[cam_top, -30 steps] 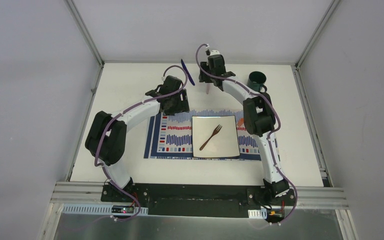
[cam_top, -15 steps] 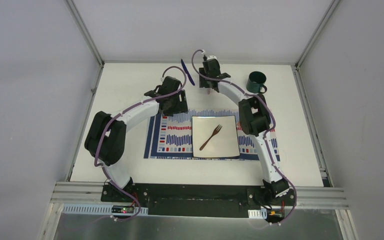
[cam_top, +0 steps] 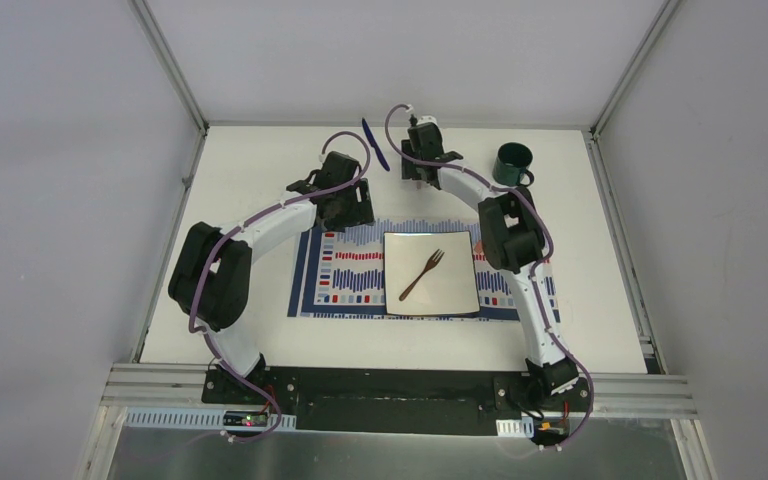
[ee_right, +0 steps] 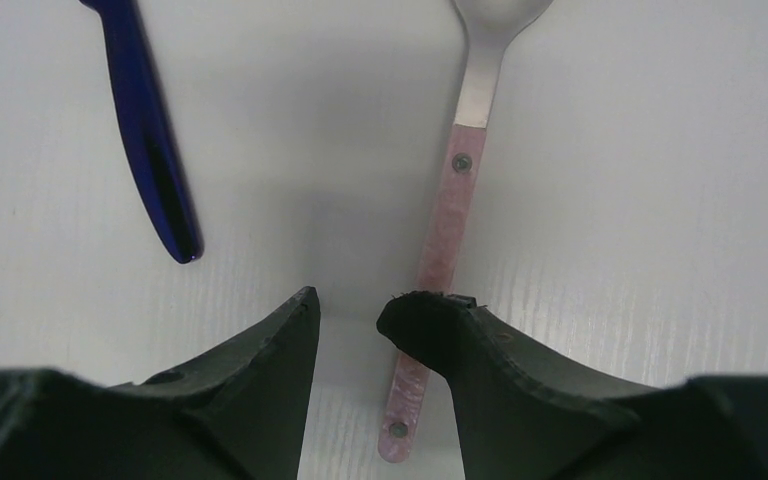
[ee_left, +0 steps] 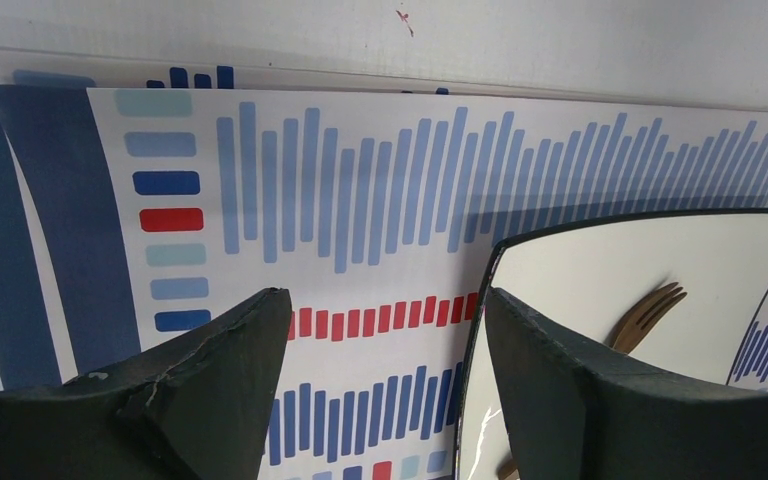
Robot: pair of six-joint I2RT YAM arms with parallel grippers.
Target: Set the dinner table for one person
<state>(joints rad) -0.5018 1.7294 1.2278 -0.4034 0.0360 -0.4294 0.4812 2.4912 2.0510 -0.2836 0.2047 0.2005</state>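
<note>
Right, the big white desk (cam_top: 250, 170) fills the floor of the cell and carries everything. On its near middle lies the striped placemat (cam_top: 350, 280), blue, red and white. The square white plate (cam_top: 455, 290) sits on the mat's middle, and a brown fork (cam_top: 421, 274) lies in it on the slant, tines to the far right. Out at the far right corner of the desk stands the dark green mug (cam_top: 513, 162), upright, its inside too dark to read.

Left jaws now: spread wide, nothing between them, low over the mat's far-left part, one finger (ee_left: 210, 390) above the stripes, the other in front of the plate's left edge.

Right jaws: parted with a clear gap, pinching nothing, down close over the bare desk at the far middle. The pink-handled spoon (ee_right: 450, 210) lies flat there, its handle running under the right finger (ee_right: 460, 340), not between the two. Just to the left, apart from the spoon, lies a blue utensil (ee_right: 150, 150).
</note>
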